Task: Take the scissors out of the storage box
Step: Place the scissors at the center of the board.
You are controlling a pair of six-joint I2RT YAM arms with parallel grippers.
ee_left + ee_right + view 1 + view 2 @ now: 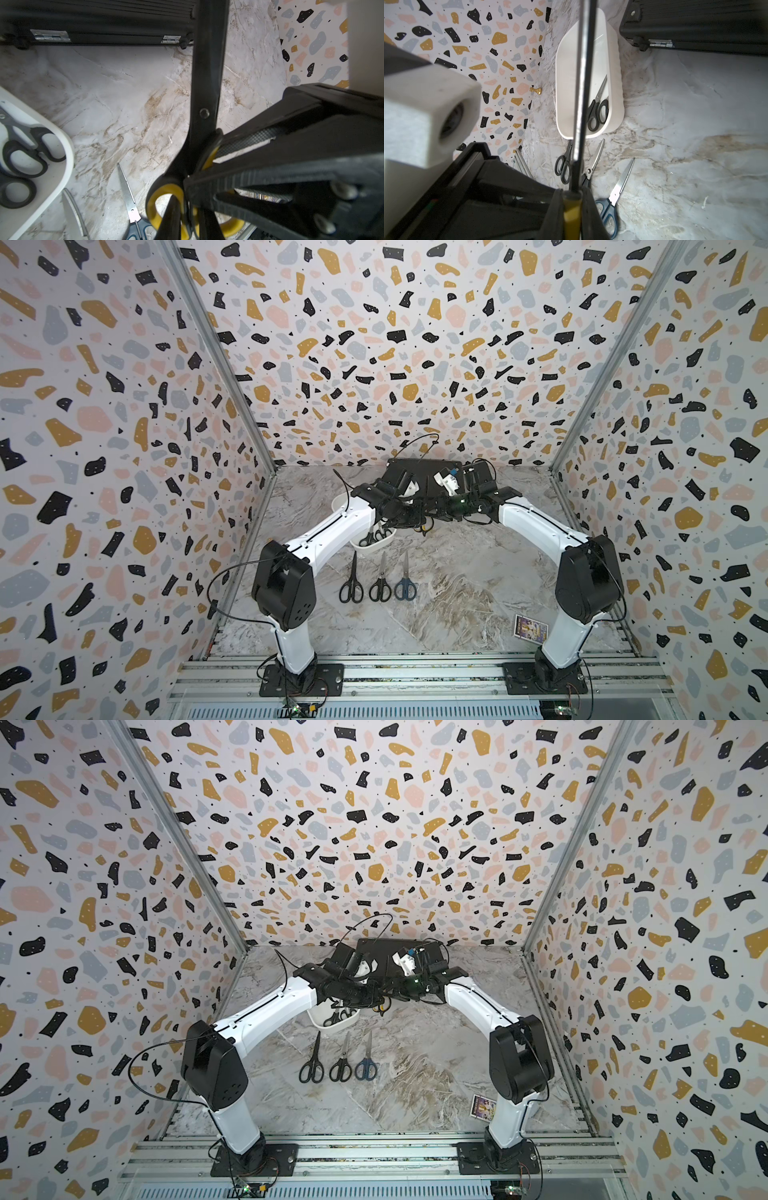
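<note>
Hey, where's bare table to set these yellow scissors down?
Best: the wide bare marble right of the blue scissors, back from the card. Also the strip between the laid-out row and the front rail. Crowded: around the box, and from there back to the black case.

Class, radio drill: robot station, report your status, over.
Left gripper, right gripper both shut on yellow-and-black scissors, clear of storage box. Black pair in box. Nothing obstructing.
</note>
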